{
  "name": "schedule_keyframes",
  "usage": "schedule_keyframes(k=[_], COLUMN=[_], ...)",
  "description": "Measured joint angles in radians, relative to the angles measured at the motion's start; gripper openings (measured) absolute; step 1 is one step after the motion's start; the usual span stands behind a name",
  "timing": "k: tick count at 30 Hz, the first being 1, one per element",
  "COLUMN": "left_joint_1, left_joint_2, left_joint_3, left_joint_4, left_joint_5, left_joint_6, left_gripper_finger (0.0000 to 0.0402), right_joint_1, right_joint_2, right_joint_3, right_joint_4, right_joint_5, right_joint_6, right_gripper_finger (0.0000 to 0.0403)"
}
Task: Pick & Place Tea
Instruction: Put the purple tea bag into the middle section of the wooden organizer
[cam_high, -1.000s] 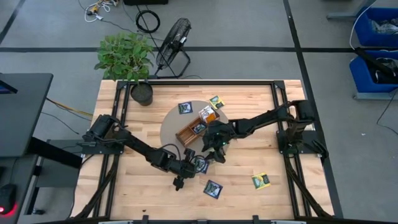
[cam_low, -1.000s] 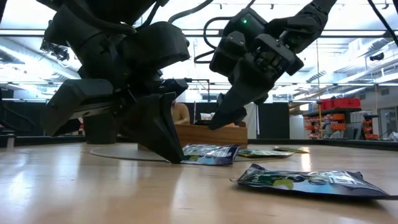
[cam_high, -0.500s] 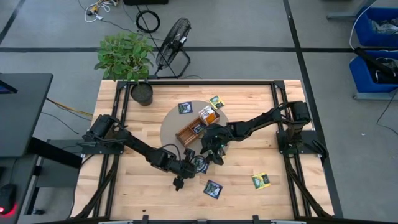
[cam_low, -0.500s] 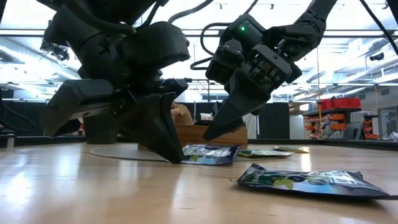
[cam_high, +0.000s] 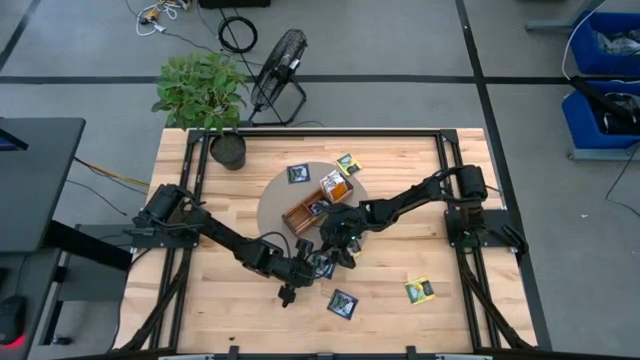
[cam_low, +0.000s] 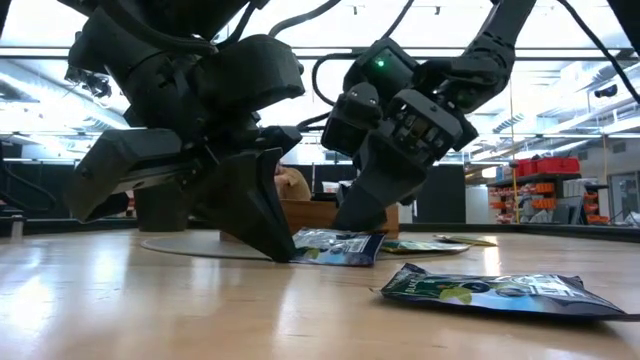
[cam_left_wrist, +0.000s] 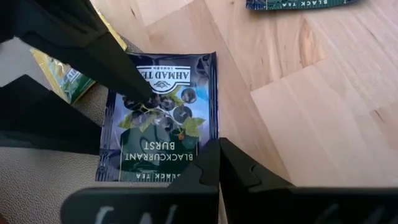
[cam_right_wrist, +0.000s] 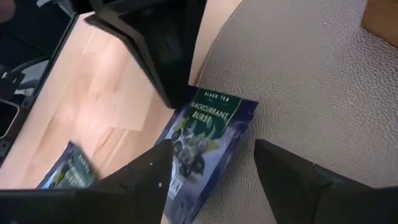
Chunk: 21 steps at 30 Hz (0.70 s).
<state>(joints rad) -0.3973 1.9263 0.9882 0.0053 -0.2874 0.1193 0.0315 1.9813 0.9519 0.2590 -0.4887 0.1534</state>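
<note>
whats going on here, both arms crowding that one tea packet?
Two robot arms are sorting tea packets on a wooden table. The left gripper is shut, its fingertips pressed on one edge of a navy blackcurrant tea packet lying half on the round mat. The right gripper is open, with a finger on either side of that packet's other end. More packets lie loose on the table, and a few sit in the wooden tray.

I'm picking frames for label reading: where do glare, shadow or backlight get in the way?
Left wrist view: the dark tea packet has readable print, partly shadowed by the right tool. Low view: bright ceiling lights silhouette both arms, and the table shines. High view: even light, packets too small to read.
</note>
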Motion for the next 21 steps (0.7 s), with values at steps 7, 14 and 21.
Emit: schedule_keyframes(k=[7, 14, 21], left_joint_1=[0.0, 0.0, 0.0], left_joint_2=[0.0, 0.0, 0.0], left_joint_3=[0.0, 0.0, 0.0], left_joint_4=[-0.001, -0.002, 0.002], left_joint_5=[-0.002, -0.008, -0.019], left_joint_6=[-0.003, -0.003, -0.01], left_gripper_finger=[0.0001, 0.0001, 0.0002], right_joint_1=[0.021, 0.039, 0.038], right_joint_2=[0.01, 0.01, 0.009], right_joint_3=[0.033, 0.053, 0.053], right_joint_4=[-0.016, -0.053, -0.065], right_joint_5=[-0.025, -0.023, -0.016], right_joint_6=[-0.004, -0.012, -0.033], right_gripper_finger=[0.0217, 0.0127, 0.0011])
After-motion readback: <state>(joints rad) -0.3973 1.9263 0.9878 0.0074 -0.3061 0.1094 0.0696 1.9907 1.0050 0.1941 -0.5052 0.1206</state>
